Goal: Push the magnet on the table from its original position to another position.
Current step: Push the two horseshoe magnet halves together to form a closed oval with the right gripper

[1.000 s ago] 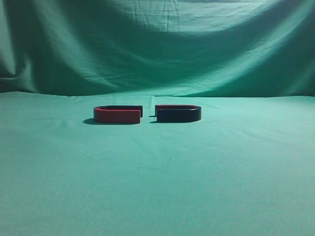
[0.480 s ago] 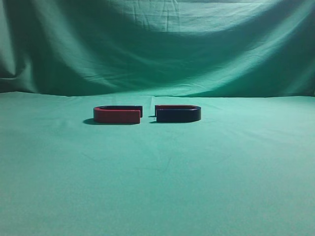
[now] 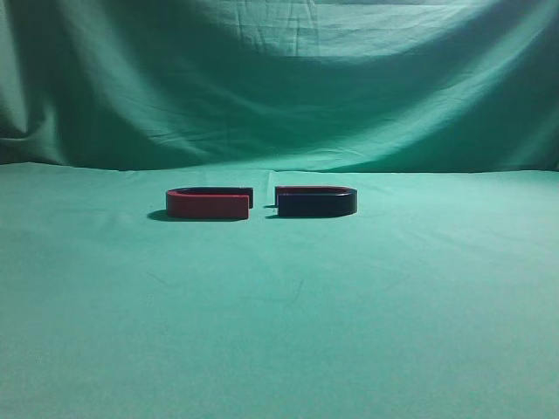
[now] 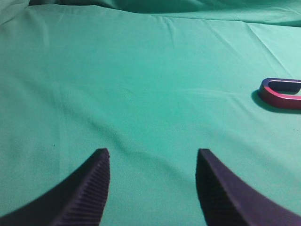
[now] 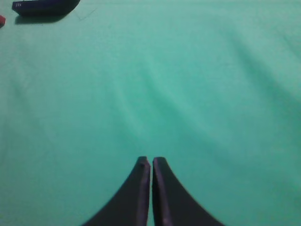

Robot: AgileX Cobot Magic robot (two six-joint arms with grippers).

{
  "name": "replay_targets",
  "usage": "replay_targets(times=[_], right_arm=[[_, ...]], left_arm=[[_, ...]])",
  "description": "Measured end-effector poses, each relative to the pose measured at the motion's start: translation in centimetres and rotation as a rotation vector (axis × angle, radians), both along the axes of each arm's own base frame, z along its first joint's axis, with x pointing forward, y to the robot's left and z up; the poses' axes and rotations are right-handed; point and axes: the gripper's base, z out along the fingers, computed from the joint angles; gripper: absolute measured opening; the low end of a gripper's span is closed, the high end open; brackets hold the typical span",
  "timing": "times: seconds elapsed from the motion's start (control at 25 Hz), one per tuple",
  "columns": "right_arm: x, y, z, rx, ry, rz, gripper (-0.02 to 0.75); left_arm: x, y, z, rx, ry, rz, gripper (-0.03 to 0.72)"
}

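Observation:
The magnet (image 3: 316,202), dark navy-black with a thin red rim, lies flat on the table (image 3: 279,314) right of centre, its open end facing left. It also shows at the top left of the right wrist view (image 5: 44,6). My right gripper (image 5: 151,162) is shut and empty, above bare cloth, well short of the magnet. My left gripper (image 4: 153,155) is open and empty above bare cloth. Neither gripper shows in the exterior view.
A red-faced U-shaped magnet (image 3: 210,203) lies just left of the dark one, open ends facing each other with a small gap. Its curved end shows at the right edge of the left wrist view (image 4: 281,93). A draped green backdrop (image 3: 279,78) hangs behind the table.

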Motion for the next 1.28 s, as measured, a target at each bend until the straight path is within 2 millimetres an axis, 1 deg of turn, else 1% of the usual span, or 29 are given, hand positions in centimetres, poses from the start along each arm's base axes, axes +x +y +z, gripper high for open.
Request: replay_targets(times=[0.12, 0.2, 0.28, 0.36, 0.56, 0.76, 0.92, 0.96, 1.0, 1.12, 1.28], right_arm=[[2.5, 0.5, 0.9, -0.019, 0.056, 0.063, 0.000], [3.8, 0.9, 1.0, -0.023, 0.096, 0.090, 0.000], [5.4, 1.8, 1.1, -0.031, 0.112, 0.125, 0.000], [6.4, 3.1, 0.8, -0.038, 0.128, 0.168, 0.000], [10.3, 6.4, -0.6, -0.071, 0.177, 0.206, 0.000], [13.9, 9.2, -1.4, -0.132, 0.169, 0.215, 0.000], [16.9, 10.2, -2.9, -0.162, 0.197, 0.167, 0.000], [16.9, 10.2, -2.9, -0.162, 0.197, 0.167, 0.000], [18.3, 10.6, -3.7, -0.179, 0.209, 0.150, 0.000], [20.0, 11.2, -5.4, -0.191, 0.239, 0.148, 0.000], [21.4, 11.8, -6.9, -0.197, 0.256, 0.146, 0.000]], left_arm=[[0.0, 0.0, 0.0, 0.000, 0.000, 0.000, 0.399], [0.0, 0.0, 0.0, 0.000, 0.000, 0.000, 0.399], [0.0, 0.0, 0.0, 0.000, 0.000, 0.000, 0.399], [0.0, 0.0, 0.0, 0.000, 0.000, 0.000, 0.399], [0.0, 0.0, 0.0, 0.000, 0.000, 0.000, 0.399], [0.0, 0.0, 0.0, 0.000, 0.000, 0.000, 0.399], [0.0, 0.0, 0.0, 0.000, 0.000, 0.000, 0.399], [0.0, 0.0, 0.0, 0.000, 0.000, 0.000, 0.399], [0.0, 0.0, 0.0, 0.000, 0.000, 0.000, 0.399], [0.0, 0.0, 0.0, 0.000, 0.000, 0.000, 0.399], [0.0, 0.0, 0.0, 0.000, 0.000, 0.000, 0.399]])
